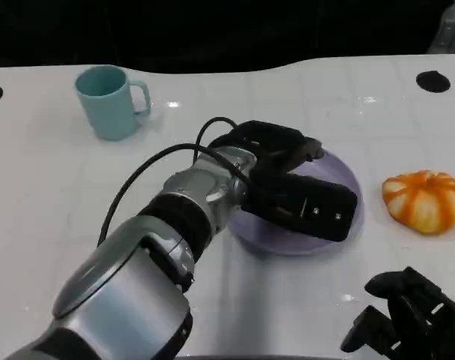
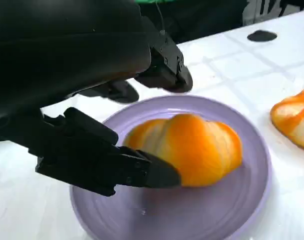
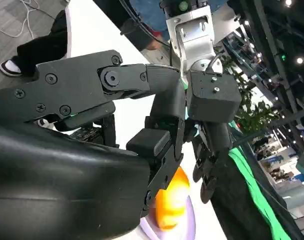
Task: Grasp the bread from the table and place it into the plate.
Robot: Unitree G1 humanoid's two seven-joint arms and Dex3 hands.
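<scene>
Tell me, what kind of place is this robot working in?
Probably an exhibition hall or demo floor, not a kitchen: the right wrist view shows a high dark ceiling with spotlights and a person's shoe on open flooring.

plate [image 1: 339,176] sits mid table [image 1: 47,187], w/ one bread [image 2: 192,147] on it, under the left hand [image 1: 294,191]. 2nd bread [image 1: 424,200] lies on table just right of plate. mug [image 1: 109,101] stands far left, at back. right hand [image 1: 407,315] hovers at front right.
</scene>
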